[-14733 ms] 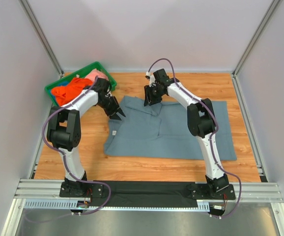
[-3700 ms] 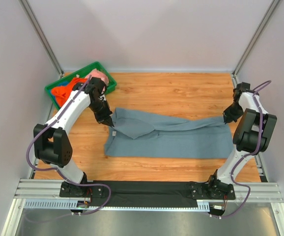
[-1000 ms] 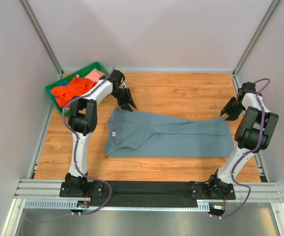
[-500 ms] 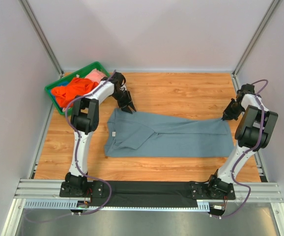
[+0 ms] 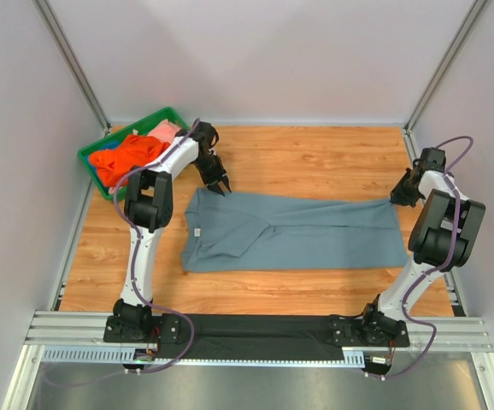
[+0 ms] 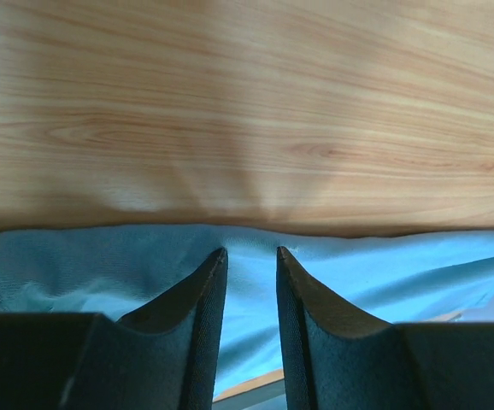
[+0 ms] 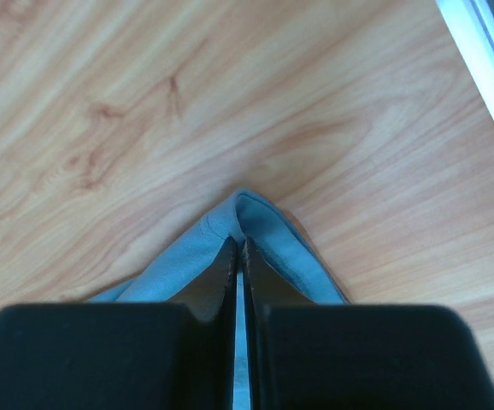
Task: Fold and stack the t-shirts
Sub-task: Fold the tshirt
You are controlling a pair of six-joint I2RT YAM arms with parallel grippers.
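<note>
Wood tabletop (image 5: 315, 162), pale walls (image 5: 255, 60); right hand (image 7: 239, 243) pinches grey-blue shirt (image 5: 315, 235), left hand (image 6: 249, 253) spread.

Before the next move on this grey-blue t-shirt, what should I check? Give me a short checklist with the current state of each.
1. Right end effector shut on a corner of the grey-blue t-shirt: ok.
2. Left end effector closed on the far edge: not ok, jaws open over the fabric.
3. Fabric between the left fingers: not ok, none held.
4. Garment flat on the table: not ok, a flap lies folded over.
5. Orange t-shirt and pink t-shirt inside the green bin: ok.
</note>
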